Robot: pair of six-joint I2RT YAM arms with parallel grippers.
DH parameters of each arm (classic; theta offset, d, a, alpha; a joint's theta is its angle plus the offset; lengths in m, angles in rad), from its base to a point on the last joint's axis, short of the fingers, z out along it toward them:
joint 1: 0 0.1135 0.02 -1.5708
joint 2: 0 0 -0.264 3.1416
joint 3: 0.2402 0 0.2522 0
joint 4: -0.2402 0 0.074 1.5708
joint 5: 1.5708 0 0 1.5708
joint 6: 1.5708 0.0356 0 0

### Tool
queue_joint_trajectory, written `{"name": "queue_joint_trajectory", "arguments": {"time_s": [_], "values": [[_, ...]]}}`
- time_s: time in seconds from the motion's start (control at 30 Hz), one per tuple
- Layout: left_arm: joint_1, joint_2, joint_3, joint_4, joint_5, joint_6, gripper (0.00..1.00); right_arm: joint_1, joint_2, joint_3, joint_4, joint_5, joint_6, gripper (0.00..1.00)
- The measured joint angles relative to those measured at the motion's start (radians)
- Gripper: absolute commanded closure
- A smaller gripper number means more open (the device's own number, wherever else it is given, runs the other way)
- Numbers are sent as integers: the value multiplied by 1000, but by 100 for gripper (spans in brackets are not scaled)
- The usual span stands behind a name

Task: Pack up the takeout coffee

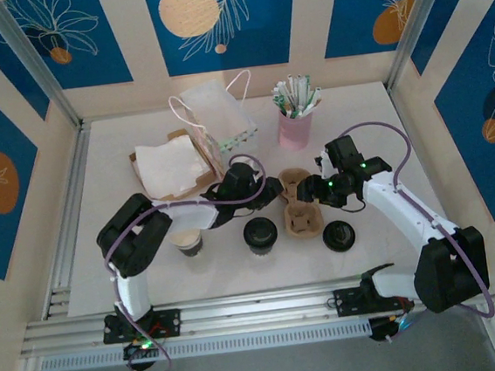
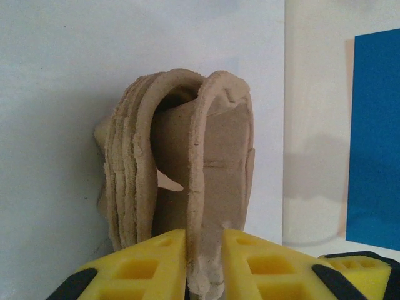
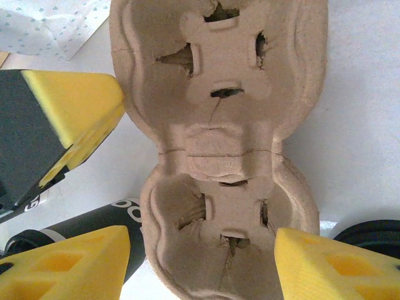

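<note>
left pincer: closing on cup carrier rim
right pincer: held apart
takeout coffee: not yet packed, left on surface

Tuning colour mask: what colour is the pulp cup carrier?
The cup carrier is plain tan-brown; right wrist view shows it best.

- A brown pulp cup carrier with two wells lies flat on the white desk, one well towards the top and one below.
- The right hand stands open, its yellow fingers either side of the lower well, not gripping it.
- The left hand shows one black-backed yellow finger, tip against the carrier's upper left rim.
- A dark-sided cup with white lettering sits at lower left, partly hidden.
- Something black and round peeks in at lower right.
- Patterned white paper fills the top left corner.
</note>
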Motion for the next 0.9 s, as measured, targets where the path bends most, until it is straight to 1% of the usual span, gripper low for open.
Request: {"name": "queue_joint_trajectory", "arguments": {"time_s": [0.27,0.53,0.9], "values": [[0,4,0,31,9,-1,82,-4,-1,-1,0,-1,0,37],[0,43,2,87,25,-11,84,-15,-10,-3,0,-4,0,37],[-5,45,3,115,28,-11,97,-16,-10,-5,0,-4,0,36]]}}
